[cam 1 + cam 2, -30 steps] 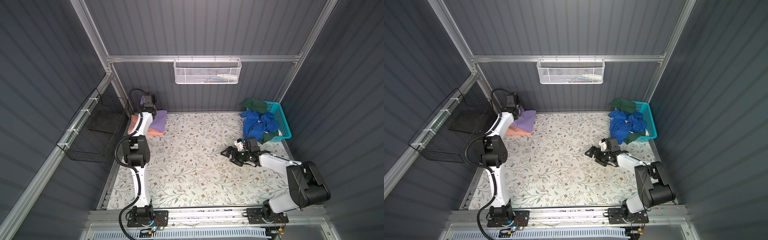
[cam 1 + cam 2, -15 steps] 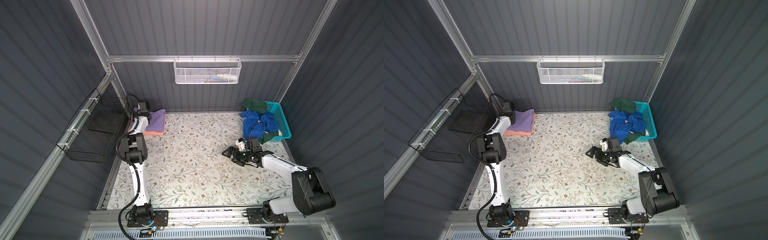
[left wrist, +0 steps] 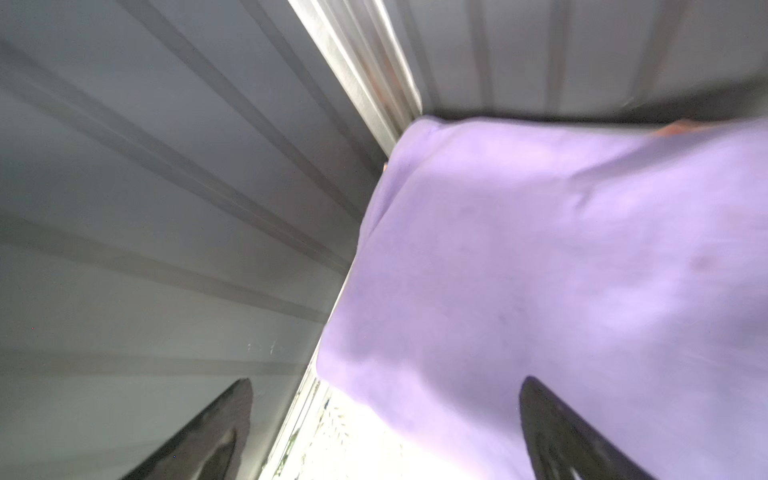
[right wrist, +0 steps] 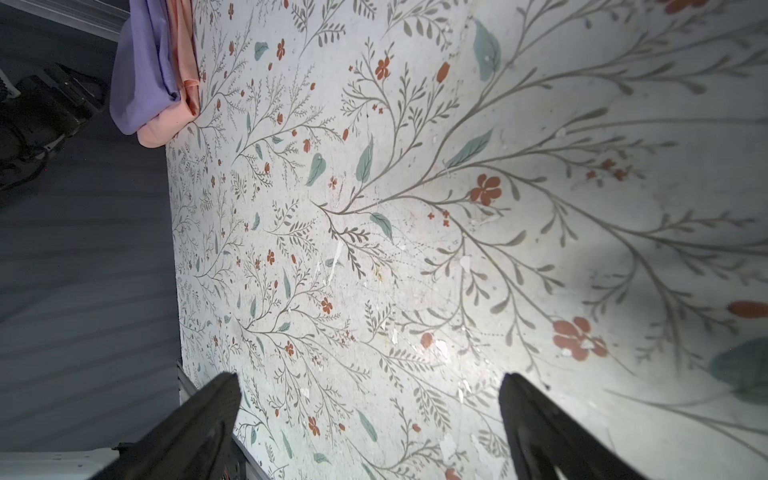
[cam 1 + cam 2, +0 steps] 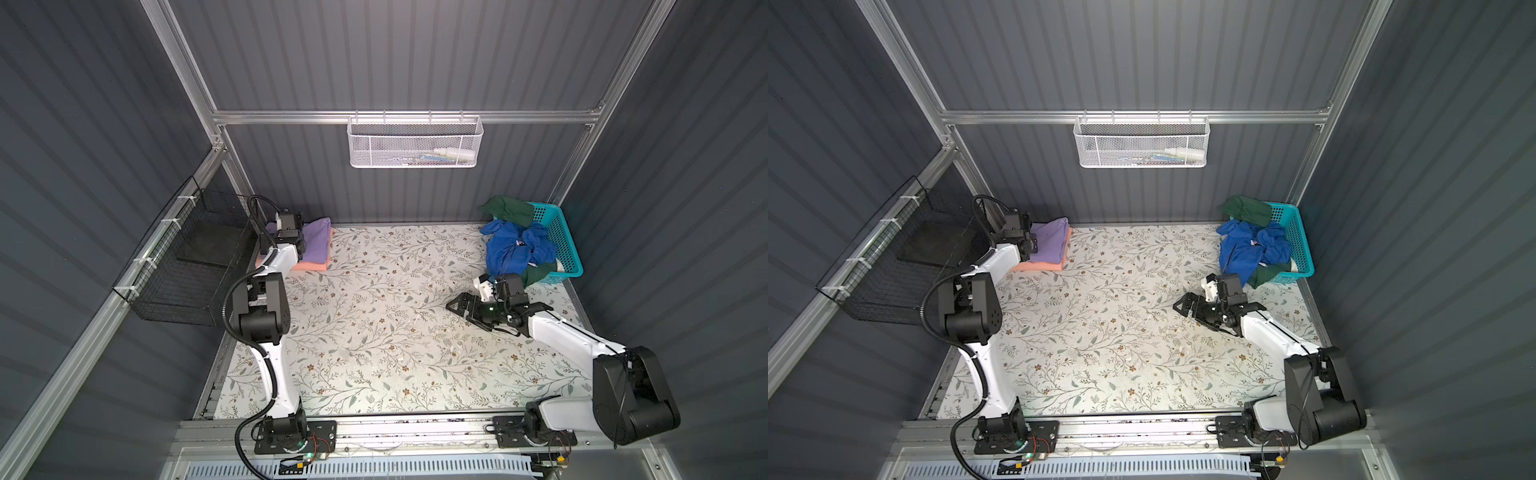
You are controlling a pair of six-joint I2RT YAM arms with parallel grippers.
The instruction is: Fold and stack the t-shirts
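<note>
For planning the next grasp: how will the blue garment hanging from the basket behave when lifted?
Probably floppy: the blue garment lies crumpled, draping over the basket rim. It may drag the green cloth tangled under it along. The plastic basket might shift too.

Wide-spread tool (image 4: pixel 370 384) hangs over flowered tabletop (image 4: pixel 415 187), stacked t-shirts (image 4: pixel 143 75) well apart.

Turquoise basket (image 5: pixel 562 237) — floral table (image 5: pixel 374 332)

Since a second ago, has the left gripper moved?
Yes. In a top view the left gripper has shifted down the view, from in front of the back wall to over the left edge of the lavender t-shirt.
</note>
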